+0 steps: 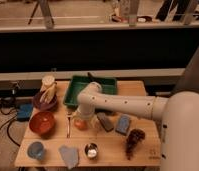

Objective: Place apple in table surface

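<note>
Apple (80,123) is on the table (113,152), left of centre and resting on the wood, not in the green tray (109,85). The hand (86,118) is right at it, coming down from the white arm (123,104) that reaches in from the right. The jaws are spread wide, though not at full opening, with no grip visible. I can't tell whether a finger is touching the fruit; the hand covers its upper right edge.

Neighbours:
- The reddish-brown bowl (42,123) is left of the apple and clear of it.
- A thin utensil (68,125) lies between that bowl and the apple, running front to back.
- A dark grey block (104,121) is just right of the hand, with a blue sponge (123,124) beyond it.
- The grape bunch (135,139) is near the front right.
- Along the front row are a blue cup (36,149), a grey-blue cloth (69,156) and a small metal cup (91,150).
- A purple bowl (45,102) sits back left with pale items piled in it; I can't tell what they are.
- The tray sits at the back centre, behind the arm's elbow.
</note>
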Controlling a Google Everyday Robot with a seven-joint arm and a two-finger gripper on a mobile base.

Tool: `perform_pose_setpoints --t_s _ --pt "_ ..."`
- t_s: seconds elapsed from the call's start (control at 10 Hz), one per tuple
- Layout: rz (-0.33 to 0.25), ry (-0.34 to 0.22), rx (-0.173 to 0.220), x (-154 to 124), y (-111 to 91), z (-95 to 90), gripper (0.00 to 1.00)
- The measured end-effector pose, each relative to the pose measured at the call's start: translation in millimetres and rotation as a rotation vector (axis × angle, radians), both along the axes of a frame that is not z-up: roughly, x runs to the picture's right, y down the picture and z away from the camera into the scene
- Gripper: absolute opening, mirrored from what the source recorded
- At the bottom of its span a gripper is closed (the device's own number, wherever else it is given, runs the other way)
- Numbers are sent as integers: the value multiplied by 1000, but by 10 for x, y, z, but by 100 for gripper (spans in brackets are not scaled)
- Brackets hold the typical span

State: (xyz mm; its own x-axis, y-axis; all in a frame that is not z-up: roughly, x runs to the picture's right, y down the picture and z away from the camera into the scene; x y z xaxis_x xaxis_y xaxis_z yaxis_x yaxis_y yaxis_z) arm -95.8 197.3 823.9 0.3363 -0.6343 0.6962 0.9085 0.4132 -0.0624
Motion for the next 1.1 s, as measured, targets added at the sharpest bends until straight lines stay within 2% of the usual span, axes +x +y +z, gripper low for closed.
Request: perform_pose_setpoints --t_s 0.2,0.3,0.5,0.7,0.9,1.1 --pt "-3 0 -2 5 29 20 79" --pt "-3 -1 -2 2 36 25 74" --pt "-3 -1 0 33 24 6 52" --pt "-5 0 7 54 -28 -35 38" --pt "-2 1 12 91 -120 -120 36" --pt "1 1 7 140 -167 -161 53"
